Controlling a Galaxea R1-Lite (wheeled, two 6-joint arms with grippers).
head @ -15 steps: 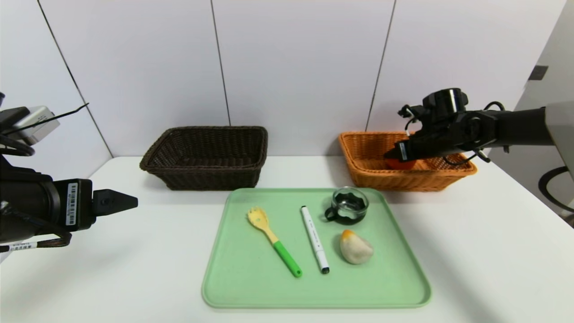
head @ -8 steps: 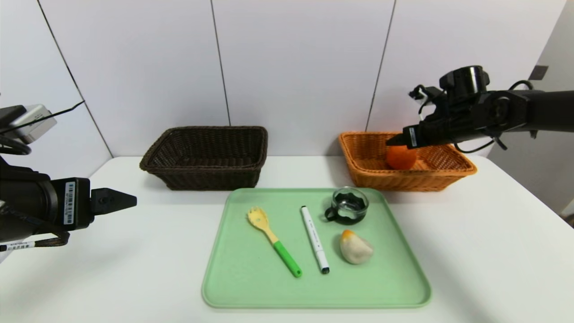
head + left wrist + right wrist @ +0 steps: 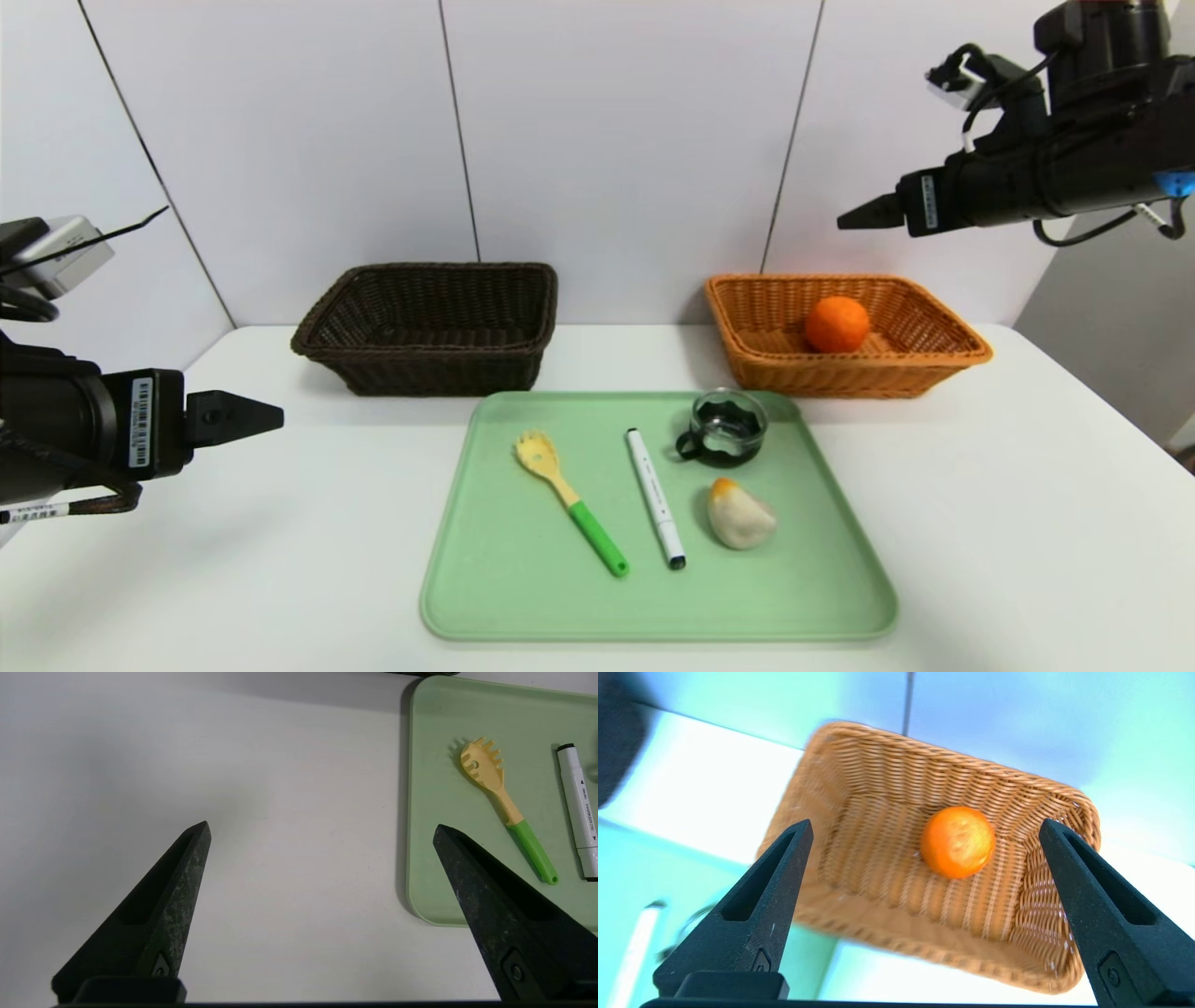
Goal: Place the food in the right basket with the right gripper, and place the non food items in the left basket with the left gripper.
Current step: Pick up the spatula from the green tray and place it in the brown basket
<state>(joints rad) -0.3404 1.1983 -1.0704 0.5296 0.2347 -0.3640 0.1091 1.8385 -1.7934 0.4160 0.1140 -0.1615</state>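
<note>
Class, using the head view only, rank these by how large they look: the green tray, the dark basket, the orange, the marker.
1. green tray
2. dark basket, which sits farther back
3. marker, long but thin
4. orange, farthest back; it and the marker are too close to rank firmly.

Orange (image 3: 837, 324) sits in tan basket (image 3: 934, 359); right gripper (image 3: 854, 217) hangs above it. Spork (image 3: 567, 499), marker (image 3: 654, 497), cup (image 3: 726, 428) on green tray (image 3: 523, 597).

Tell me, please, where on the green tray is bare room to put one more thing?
The tray's near strip, below the spork, marker and bun, is bare, as is its left margin beside the spork. Its far right corner, around the glass cup, is crowded.
</note>
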